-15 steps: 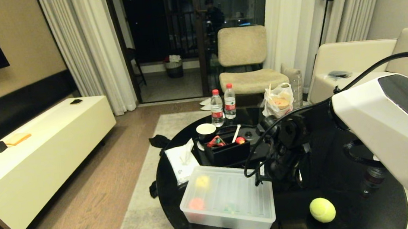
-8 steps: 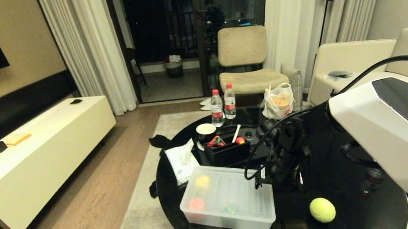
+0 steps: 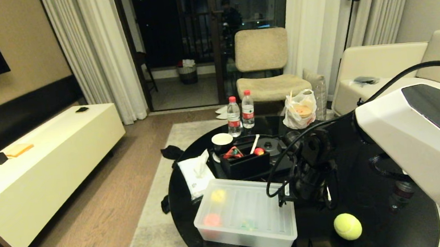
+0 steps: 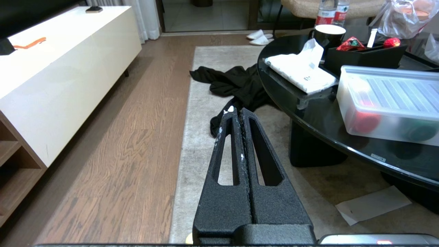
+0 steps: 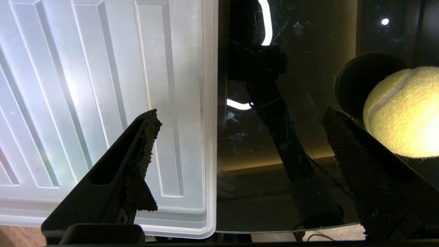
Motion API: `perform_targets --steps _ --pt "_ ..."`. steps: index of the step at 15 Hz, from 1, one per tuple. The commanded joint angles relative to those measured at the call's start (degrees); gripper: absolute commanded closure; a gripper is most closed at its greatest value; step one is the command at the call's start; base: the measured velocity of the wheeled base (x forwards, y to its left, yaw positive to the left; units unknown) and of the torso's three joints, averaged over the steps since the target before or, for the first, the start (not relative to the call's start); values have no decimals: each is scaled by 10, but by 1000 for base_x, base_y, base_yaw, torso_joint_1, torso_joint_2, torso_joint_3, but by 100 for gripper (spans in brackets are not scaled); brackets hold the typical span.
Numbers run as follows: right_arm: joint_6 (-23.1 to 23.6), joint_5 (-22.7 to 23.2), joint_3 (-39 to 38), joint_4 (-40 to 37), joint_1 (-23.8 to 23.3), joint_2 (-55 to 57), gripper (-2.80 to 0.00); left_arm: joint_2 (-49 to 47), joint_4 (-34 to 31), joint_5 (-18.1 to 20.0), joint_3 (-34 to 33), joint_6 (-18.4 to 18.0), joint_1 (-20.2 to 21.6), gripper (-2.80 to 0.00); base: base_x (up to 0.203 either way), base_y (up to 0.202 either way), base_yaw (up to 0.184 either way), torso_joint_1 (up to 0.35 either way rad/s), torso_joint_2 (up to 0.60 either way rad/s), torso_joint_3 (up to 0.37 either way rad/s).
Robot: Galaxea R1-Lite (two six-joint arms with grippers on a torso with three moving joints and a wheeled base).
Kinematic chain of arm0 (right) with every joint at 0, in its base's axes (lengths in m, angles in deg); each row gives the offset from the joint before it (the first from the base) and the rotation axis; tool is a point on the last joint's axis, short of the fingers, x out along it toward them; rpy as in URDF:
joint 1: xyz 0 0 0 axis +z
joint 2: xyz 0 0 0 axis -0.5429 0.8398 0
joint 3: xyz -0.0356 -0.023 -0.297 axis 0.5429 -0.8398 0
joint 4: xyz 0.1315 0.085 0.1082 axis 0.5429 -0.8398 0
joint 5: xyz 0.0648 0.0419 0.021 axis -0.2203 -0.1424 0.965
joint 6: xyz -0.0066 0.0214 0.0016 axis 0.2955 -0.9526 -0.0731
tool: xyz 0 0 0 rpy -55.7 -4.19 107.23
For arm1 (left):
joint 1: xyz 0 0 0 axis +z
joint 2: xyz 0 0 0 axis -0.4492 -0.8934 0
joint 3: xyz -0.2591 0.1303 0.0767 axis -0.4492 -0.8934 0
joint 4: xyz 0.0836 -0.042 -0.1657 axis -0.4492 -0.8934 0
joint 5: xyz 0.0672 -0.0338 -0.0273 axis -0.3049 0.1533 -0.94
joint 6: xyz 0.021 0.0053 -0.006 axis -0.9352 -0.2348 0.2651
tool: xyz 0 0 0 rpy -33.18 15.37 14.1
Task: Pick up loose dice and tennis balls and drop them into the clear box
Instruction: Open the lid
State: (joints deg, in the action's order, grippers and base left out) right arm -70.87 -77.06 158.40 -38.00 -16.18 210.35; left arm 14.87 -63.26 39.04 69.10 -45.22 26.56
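**One ball still loose, box still covered**

The right tool [image 5: 240,144] has its jaws spread wide and holds nothing. It hangs above the black desk [image 3: 371,189], over the gap between the box [image 3: 245,218] and the ball [image 3: 348,226]. In the right wrist view one finger is over the ribbed lid [image 5: 103,85] near its edge, and the other finger is just beside the ball, which lies outside the jaws. I cannot tell if that finger touches it.

The left tool [image 4: 237,113] is parked low beside the desk, above the rug, with its fingers pressed together and nothing between them.

The ball lies alone on the desk, near the box on its right side. The box stands at the front of the desk with the lid resting on top. Through the frosted plastic some coloured shapes show inside: a yellow one, a red one and a greenish one. What they are I cannot say for sure.

My judgement: the task is only partly done. At least this one ball is left, and the lid seems to cover the box, so it may need to come off first. No dice is visible loose on the desk; behind the arm part of the desk is hidden.
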Motion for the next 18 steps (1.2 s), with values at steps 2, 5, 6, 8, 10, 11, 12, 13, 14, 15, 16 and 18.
perform_targets --steps 2,5,6,8,10,11,12,13,14,15,16,18 --pt "-2 0 -11 -2 -1 -10 -280 0 0 0 -2 0 0 0 0 0 0 0 0 0" --pt "-2 -1 -20 -2 -8 -9 -280 0 0 0 -2 0 0 0 0 0 0 0 0 0" --pt "-2 -1 -20 -2 -11 -9 -280 0 0 0 -2 0 0 0 0 0 0 0 0 0" --pt "-2 -1 -20 -1 -13 -6 -280 0 0 0 -2 0 0 0 0 0 0 0 0 0" --pt "-2 -1 -18 -1 -14 4 -280 0 0 0 -2 0 0 0 0 0 0 0 0 0" --pt "-2 -1 -17 -1 -14 7 -280 0 0 -1 -2 0 0 0 0 0 0 0 0 0" --pt "-2 -1 -17 -1 -14 8 -280 0 0 0 -2 0 0 0 0 0 0 0 0 0" --pt "-2 -1 -17 -1 -14 8 -280 0 0 0 -2 0 0 0 0 0 0 0 0 0" --pt "-2 -2 -18 -1 -14 8 -280 0 0 0 -2 0 0 0 0 0 0 0 0 0" --pt "-2 -3 -18 -1 -14 8 -280 0 0 0 -2 0 0 0 0 0 0 0 0 0" --pt "-2 -5 -18 -1 -14 8 -280 0 0 0 -2 0 0 0 0 0 0 0 0 0" --pt "-2 -5 -17 0 -13 11 -280 0 0 0 -2 0 0 0 0 0 0 0 0 0"
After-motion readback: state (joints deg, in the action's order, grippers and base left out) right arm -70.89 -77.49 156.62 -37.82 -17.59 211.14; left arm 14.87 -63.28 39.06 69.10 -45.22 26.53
